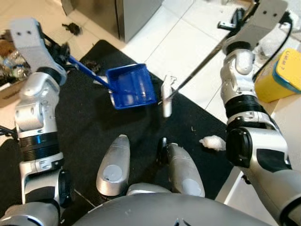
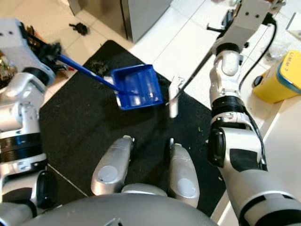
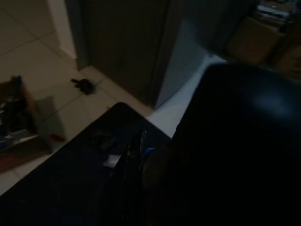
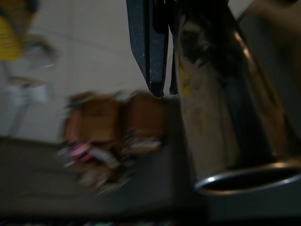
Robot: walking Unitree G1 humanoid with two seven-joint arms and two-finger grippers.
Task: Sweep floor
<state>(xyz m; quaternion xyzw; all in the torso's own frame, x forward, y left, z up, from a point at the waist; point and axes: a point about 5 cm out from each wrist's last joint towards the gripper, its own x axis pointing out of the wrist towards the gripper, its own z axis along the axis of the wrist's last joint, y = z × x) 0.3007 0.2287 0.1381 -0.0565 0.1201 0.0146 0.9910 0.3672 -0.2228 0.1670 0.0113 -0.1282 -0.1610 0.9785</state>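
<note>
Right now your left claw [image 1: 63, 52] is clamped on the blue handle of the dustpan [image 1: 131, 85], holding the blue pan tilted above the black mat [image 1: 89, 127]. Your right claw [image 1: 235, 21] grips the top of a thin metal pole, the broom [image 1: 168, 96], which slants down to a white head standing at the mat's edge, just beside the dustpan's lip. A white crumpled scrap [image 1: 212, 142] lies on the mat near your right forearm, well apart from the broom head. The yellow container [image 1: 282, 75] at your right carries dark lettering on its lid. Both robot feet [image 1: 114, 165] stand on the mat.
</note>
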